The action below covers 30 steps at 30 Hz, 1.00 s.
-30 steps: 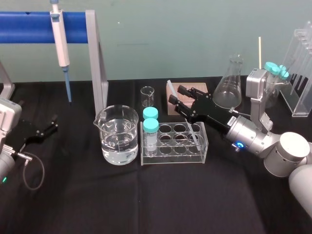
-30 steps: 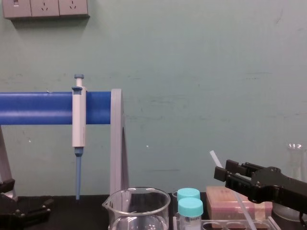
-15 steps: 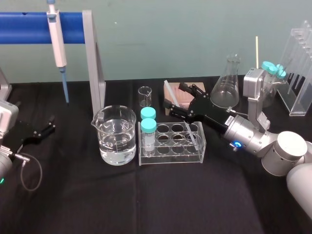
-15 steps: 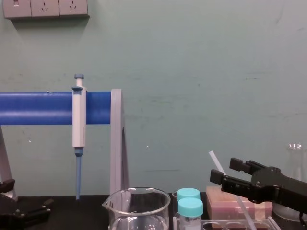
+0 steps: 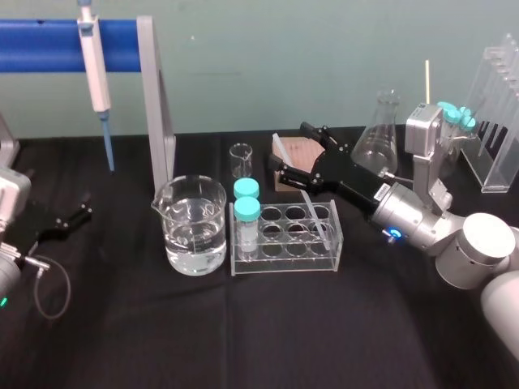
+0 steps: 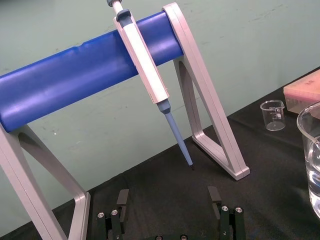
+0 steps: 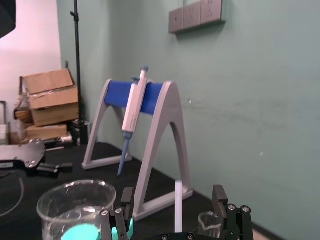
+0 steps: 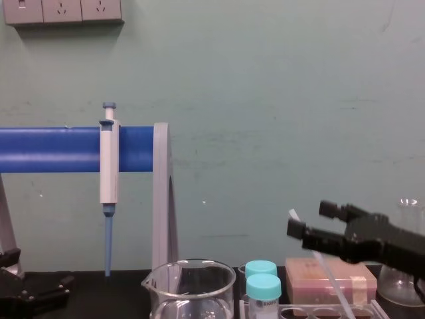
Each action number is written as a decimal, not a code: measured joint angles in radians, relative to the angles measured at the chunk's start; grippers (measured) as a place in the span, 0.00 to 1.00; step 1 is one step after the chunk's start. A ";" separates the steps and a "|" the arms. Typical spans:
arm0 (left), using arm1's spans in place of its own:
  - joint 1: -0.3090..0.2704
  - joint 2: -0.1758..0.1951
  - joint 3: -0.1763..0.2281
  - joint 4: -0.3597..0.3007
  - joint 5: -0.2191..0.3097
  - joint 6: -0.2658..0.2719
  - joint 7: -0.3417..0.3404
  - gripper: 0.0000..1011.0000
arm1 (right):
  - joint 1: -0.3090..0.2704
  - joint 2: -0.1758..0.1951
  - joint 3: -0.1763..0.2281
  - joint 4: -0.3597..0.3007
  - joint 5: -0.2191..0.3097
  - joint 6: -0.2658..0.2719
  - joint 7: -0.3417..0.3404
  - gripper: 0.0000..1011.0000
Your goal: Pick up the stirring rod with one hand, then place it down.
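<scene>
Right gripper [image 5: 293, 151], fingers apart, straddles the stirring rod [image 7: 178, 205] slanting up leftward; left gripper [image 6: 168, 196] parked far left.

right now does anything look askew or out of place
The stirring rod stands slanted, lower end in the test tube rack, upper end poking up between the right gripper's open jaws. Left gripper parked far left.

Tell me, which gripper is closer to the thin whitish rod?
Right. The right gripper is open around the stirring rod; the left gripper sits far off beyond the beaker.
</scene>
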 joint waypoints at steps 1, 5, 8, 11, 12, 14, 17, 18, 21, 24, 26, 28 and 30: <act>0.000 0.000 0.000 0.000 0.000 0.000 0.000 0.99 | -0.006 0.002 0.002 -0.016 -0.004 0.000 -0.011 0.99; 0.000 0.000 0.000 0.000 0.000 0.000 0.000 0.99 | -0.043 0.012 0.015 -0.099 -0.030 0.002 -0.081 0.99; 0.000 0.000 0.000 0.000 0.000 0.000 0.000 0.99 | -0.080 0.017 0.039 -0.169 -0.058 0.015 -0.161 0.99; 0.000 0.000 0.000 0.000 0.000 0.000 0.000 0.99 | -0.105 0.017 0.056 -0.210 -0.082 0.031 -0.219 0.99; 0.000 0.000 0.000 0.000 0.000 0.000 0.000 0.99 | -0.121 0.017 0.067 -0.235 -0.097 0.046 -0.257 0.99; 0.000 0.000 0.000 0.000 0.000 0.000 0.000 0.99 | -0.139 0.015 0.082 -0.261 -0.114 0.075 -0.304 0.99; 0.000 0.000 0.000 0.000 0.000 0.000 0.000 0.99 | -0.155 0.011 0.095 -0.281 -0.122 0.117 -0.344 0.99; 0.000 0.000 0.000 0.000 0.000 0.000 0.000 0.99 | -0.160 0.010 0.100 -0.286 -0.123 0.135 -0.355 0.99; 0.000 0.000 0.000 0.000 0.000 0.000 0.000 0.99 | -0.175 0.002 0.119 -0.299 -0.121 0.223 -0.396 0.99; 0.000 0.000 0.000 0.000 0.000 0.000 0.000 0.99 | -0.183 0.000 0.125 -0.303 -0.126 0.283 -0.417 0.99; 0.000 0.000 0.000 0.000 0.000 0.000 0.000 0.99 | -0.188 0.000 0.126 -0.305 -0.136 0.317 -0.426 0.99; 0.000 0.000 0.000 0.000 0.000 0.000 0.000 0.99 | -0.190 0.000 0.126 -0.306 -0.142 0.333 -0.430 0.99; 0.000 0.000 0.000 0.000 0.000 0.000 0.000 0.99 | -0.192 0.000 0.127 -0.307 -0.146 0.343 -0.432 0.99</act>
